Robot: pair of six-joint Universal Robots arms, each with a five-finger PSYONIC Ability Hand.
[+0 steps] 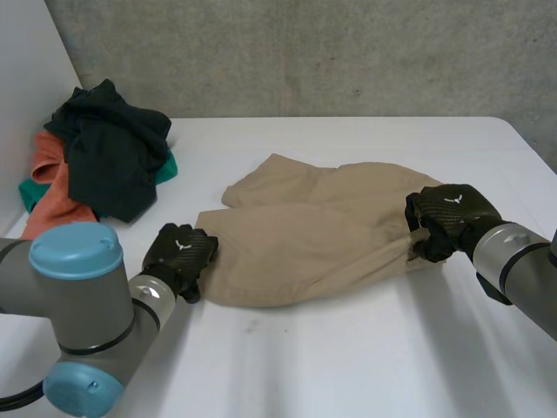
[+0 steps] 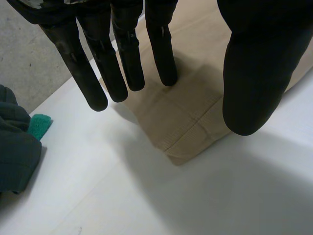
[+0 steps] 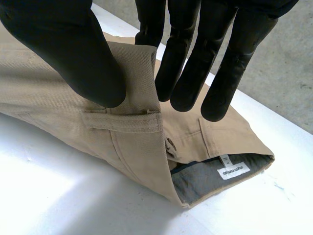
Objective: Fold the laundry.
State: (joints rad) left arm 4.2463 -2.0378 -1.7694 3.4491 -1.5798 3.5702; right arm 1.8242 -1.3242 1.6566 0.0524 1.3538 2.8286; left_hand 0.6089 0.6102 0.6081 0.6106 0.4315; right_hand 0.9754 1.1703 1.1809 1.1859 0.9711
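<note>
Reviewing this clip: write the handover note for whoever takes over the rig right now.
Left hand: open, fingers straight over the hem corner of the khaki trousers.
Right hand: pinching the waistband between thumb and fingers.
The trousers lie across the white table, possibly folded once lengthwise. A pile of clothes sits at the far left.
Left to do: finish folding the trousers, then the pile.

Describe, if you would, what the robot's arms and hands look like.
The left arm and right arm are grey and tubular; the left shows round light-blue caps. The left hand and right hand are glossy black, with slim fingers, a thicker thumb and a small white mark on the back.
</note>
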